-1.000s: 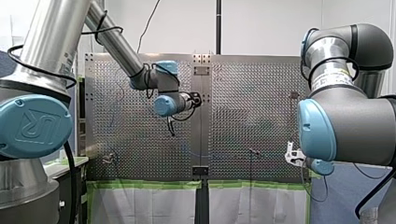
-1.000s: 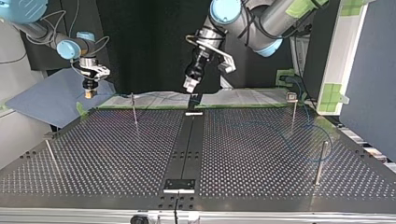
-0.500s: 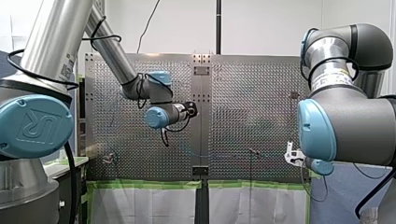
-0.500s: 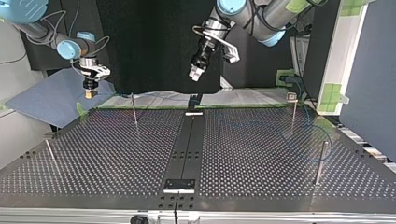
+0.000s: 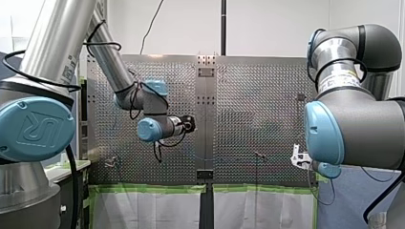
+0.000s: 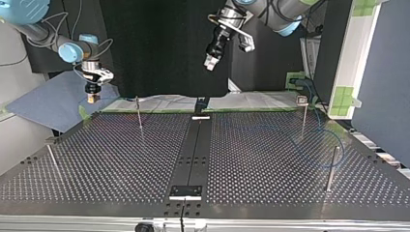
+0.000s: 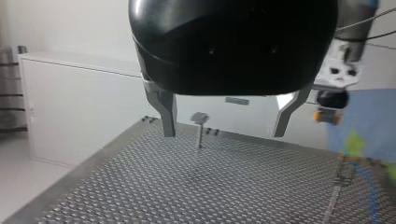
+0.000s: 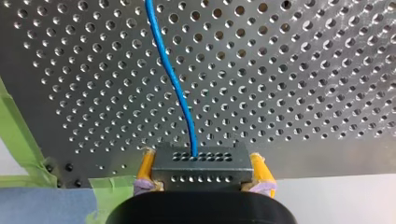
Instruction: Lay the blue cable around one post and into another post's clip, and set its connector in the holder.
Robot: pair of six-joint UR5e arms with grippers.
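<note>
Clamping the grey perforated block connector (image 8: 201, 173) in my right gripper (image 8: 201, 163), at the perforated steel table's (image 8: 303, 70) taped edge; thin blue cable (image 8: 173, 79) trailing over that table. With my left gripper (image 7: 224, 134) spread wide, empty, above it. Could snag slack on a thin metal post (image 6: 332, 166) if hauled taut. White walls beyond.

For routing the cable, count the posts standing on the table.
4 in the top view: far-left post, near-left post, far-right post, near-right post. None seems hidden.
</note>
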